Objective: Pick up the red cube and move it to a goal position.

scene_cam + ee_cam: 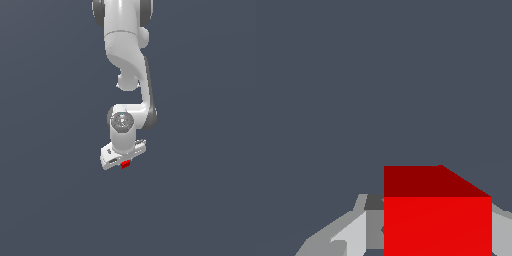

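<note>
The red cube (pixel 126 163) is a tiny bright red block sitting right at the underside of my white gripper (pixel 125 162), near the middle of the exterior view. In the wrist view the red cube (pixel 437 222) fills the space between the two grey fingers (pixel 351 235), which press against its sides. The gripper is shut on the cube. The fingertips are mostly hidden behind the hand in the exterior view. No goal marker shows in either view.
The white arm (pixel 127 60) reaches down from the top of the exterior view. Around it lies only a plain dark grey-blue surface (pixel 50 200).
</note>
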Controlling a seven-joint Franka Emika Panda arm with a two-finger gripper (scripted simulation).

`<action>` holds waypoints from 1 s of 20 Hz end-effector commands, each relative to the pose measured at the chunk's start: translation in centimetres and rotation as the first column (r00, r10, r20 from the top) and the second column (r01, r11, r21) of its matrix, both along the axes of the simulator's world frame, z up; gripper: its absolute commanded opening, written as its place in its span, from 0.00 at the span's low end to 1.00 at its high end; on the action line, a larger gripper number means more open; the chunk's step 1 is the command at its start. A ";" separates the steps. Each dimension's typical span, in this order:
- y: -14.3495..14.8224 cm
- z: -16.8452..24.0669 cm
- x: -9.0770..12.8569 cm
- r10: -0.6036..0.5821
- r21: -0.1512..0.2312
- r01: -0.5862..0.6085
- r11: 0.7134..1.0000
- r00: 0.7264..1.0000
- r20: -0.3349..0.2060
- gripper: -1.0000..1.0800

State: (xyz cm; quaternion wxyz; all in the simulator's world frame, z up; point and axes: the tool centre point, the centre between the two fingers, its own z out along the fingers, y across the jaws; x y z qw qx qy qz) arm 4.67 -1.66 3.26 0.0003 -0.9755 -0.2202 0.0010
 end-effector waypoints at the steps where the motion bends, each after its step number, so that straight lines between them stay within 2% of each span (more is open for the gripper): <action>1: 0.0 1.2 0.1 0.000 0.000 0.000 1.000 1.000 0.002 0.00; 8: 0.2 6.8 0.1 0.001 -0.001 -0.001 1.000 1.000 0.002 0.00; 20: 0.7 20.9 0.2 0.001 0.000 -0.001 1.000 1.000 0.002 0.00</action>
